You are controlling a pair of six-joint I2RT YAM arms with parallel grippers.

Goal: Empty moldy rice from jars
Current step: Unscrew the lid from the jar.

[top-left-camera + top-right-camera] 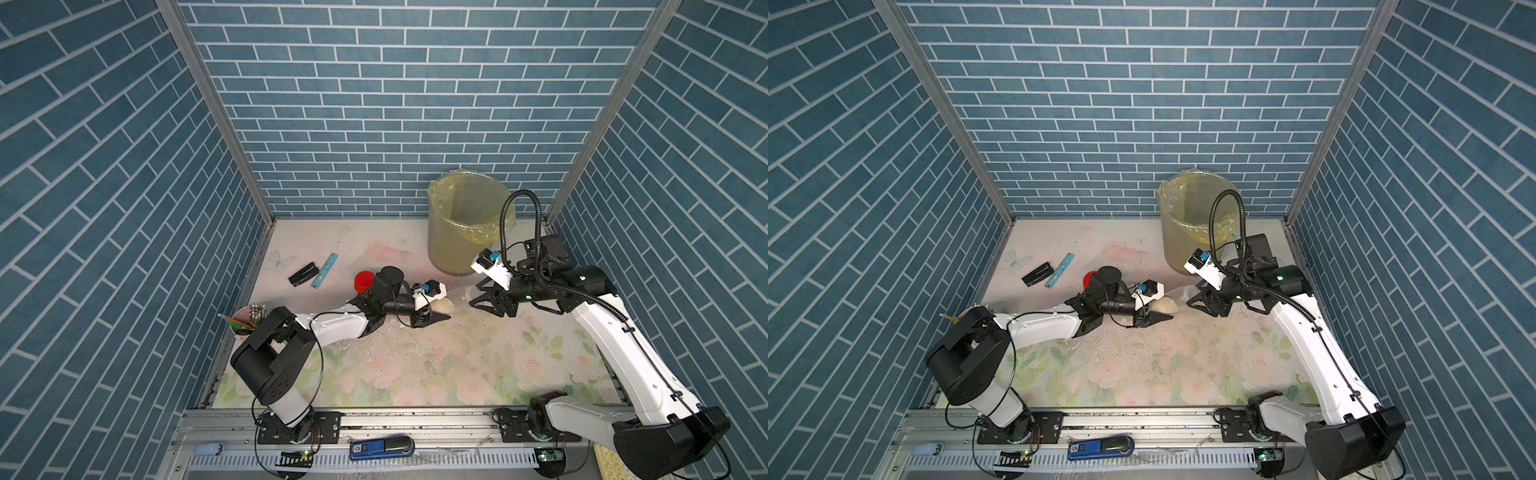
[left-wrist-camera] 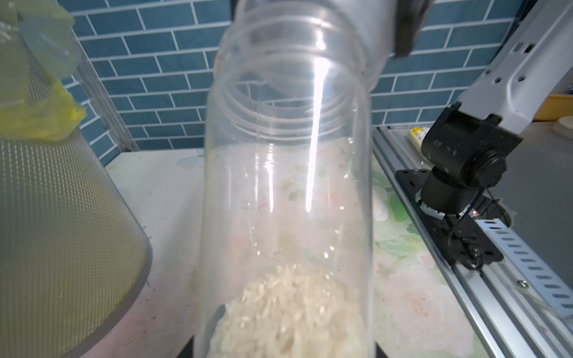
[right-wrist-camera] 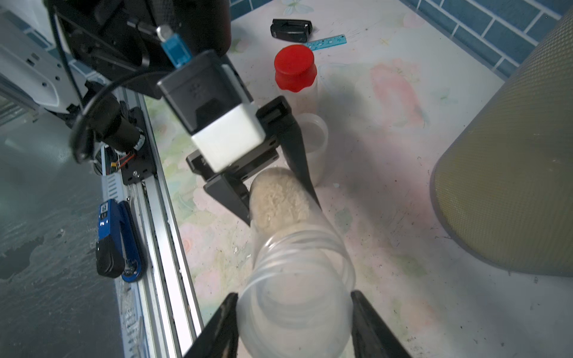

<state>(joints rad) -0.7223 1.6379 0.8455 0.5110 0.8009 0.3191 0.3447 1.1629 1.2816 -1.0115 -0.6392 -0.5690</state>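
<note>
Clear jar [image 3: 297,245] | moldy rice [image 3: 279,198] at base | open mouth

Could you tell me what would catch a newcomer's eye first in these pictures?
A clear jar with moldy rice at its base is held sideways mid-table, the left gripper clamping the base and the right gripper its open mouth. Behind stands a yellow-lined bin; a red-capped jar stands upright to the held jar's left.
</note>
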